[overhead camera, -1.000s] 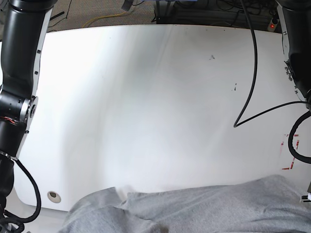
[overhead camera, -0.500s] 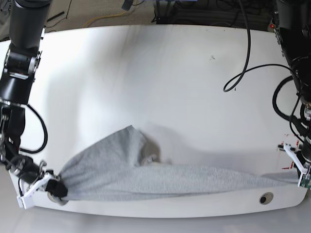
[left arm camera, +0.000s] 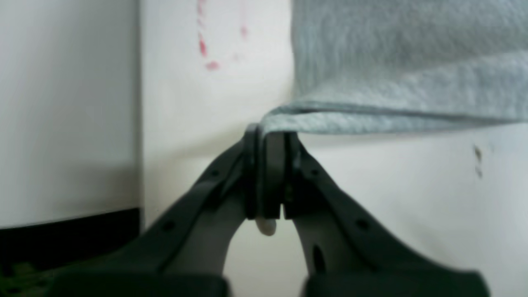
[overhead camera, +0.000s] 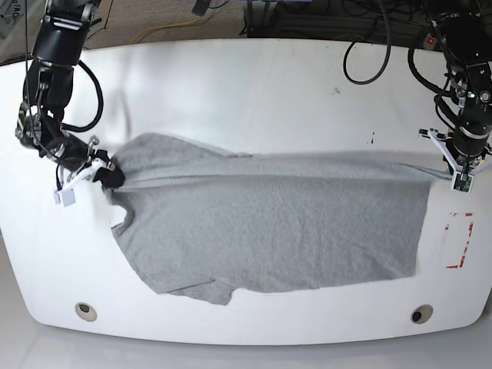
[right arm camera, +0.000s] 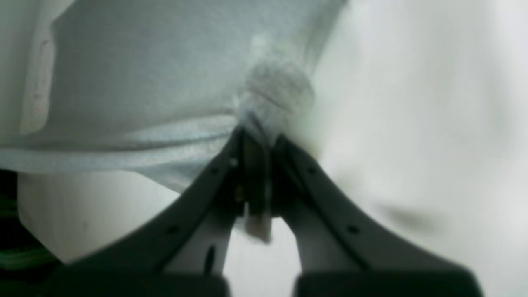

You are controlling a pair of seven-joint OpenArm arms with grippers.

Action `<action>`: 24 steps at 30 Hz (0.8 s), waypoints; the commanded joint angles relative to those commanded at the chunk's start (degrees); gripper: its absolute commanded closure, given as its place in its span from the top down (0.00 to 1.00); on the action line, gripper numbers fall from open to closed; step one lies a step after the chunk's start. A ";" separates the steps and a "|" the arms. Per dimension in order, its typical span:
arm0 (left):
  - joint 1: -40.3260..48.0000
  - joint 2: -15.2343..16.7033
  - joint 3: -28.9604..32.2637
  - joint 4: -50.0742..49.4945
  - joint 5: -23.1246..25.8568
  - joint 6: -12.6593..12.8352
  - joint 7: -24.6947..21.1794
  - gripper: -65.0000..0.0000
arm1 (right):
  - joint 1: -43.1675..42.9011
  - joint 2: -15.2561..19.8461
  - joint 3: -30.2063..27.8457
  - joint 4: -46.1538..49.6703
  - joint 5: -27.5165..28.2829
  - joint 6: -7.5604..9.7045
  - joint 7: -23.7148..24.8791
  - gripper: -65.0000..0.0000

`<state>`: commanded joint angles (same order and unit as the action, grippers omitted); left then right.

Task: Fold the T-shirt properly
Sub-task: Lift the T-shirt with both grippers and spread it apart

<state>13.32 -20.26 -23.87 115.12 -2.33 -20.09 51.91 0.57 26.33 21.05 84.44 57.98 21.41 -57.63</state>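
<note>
While the T-shirt (overhead camera: 269, 231) lies spread across the middle of the table (overhead camera: 254, 100), no fold is made yet, so I judge the task barely begun. My left gripper (overhead camera: 459, 171) is clamped on the shirt's hem corner near the red marks (overhead camera: 460, 240); my right gripper (overhead camera: 108, 174) is pinched tight on bunched cloth at the shirt's opposite end. Smoothing and every fold remain.

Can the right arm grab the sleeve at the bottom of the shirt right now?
Probably not yet. The right gripper is shut on the T-shirt at its far edge, so it has to let go first. The lower sleeve lies flat on the table with nothing covering it.
</note>
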 joint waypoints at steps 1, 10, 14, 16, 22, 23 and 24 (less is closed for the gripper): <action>1.05 0.35 -0.09 0.00 0.00 0.00 0.00 0.00 | -1.93 0.00 0.26 1.32 0.00 0.00 0.00 0.00; 9.67 1.32 -0.26 0.09 0.00 0.00 -5.19 0.00 | -13.10 -3.34 4.31 7.65 0.09 -0.09 -0.09 0.00; 12.48 3.96 -2.46 0.00 0.00 0.00 -10.20 0.00 | -14.42 -3.43 4.31 8.00 0.09 -0.09 0.00 0.00; 12.48 4.57 -3.52 -0.18 0.09 0.00 -10.64 0.00 | -14.24 -3.96 4.31 7.91 -0.09 -0.09 0.26 0.00; 12.48 4.40 -3.43 -0.18 0.09 0.00 -10.99 0.00 | -11.25 -5.36 5.98 7.82 -0.35 -0.53 0.18 0.00; 12.31 4.40 -3.43 -0.26 0.09 0.00 -10.99 0.00 | -10.99 -5.36 6.07 7.82 -0.26 -0.53 0.09 0.04; 12.13 4.31 -3.43 -0.26 0.09 0.00 -10.99 0.00 | -10.64 -5.36 6.15 7.82 -0.09 -0.53 0.09 0.13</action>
<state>25.45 -15.96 -27.30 114.86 -2.24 -20.09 40.92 -10.07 20.97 27.21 92.26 57.89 20.88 -57.54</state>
